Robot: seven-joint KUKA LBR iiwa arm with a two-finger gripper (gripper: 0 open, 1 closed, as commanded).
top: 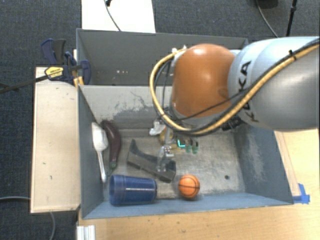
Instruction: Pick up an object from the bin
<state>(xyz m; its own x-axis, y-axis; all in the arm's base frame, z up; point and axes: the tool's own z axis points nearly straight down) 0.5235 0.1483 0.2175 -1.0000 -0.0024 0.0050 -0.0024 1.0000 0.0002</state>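
- The hand (167, 160) hangs low in the bin (125, 64), under the arm's orange cover. I cannot tell whether it is spread or pressed together, and I can make out nothing pinched in it.
- Under it lies a dark grey angular piece (142, 161), flat on the bin floor and stretching off on the side away from the arm. Its nearer end meets the hand, but I cannot tell whether the two touch.
- The piece looks like hard plastic or metal. I judge it stiff, fairly light and not fragile, with smooth faces that could slip.
- The best hold seems to be across its narrow width at the end under the hand. Held that far from its middle, the long end may swing down.
- Just beyond the hand, toward the front wall, sits a small orange ball (189, 186). It is probably light and apt to roll if nudged.
- Farther from the hand, away from the arm, lie a blue cup (131, 189) on its side, a white spoon (99, 140) and a dark brown curved piece (113, 143).
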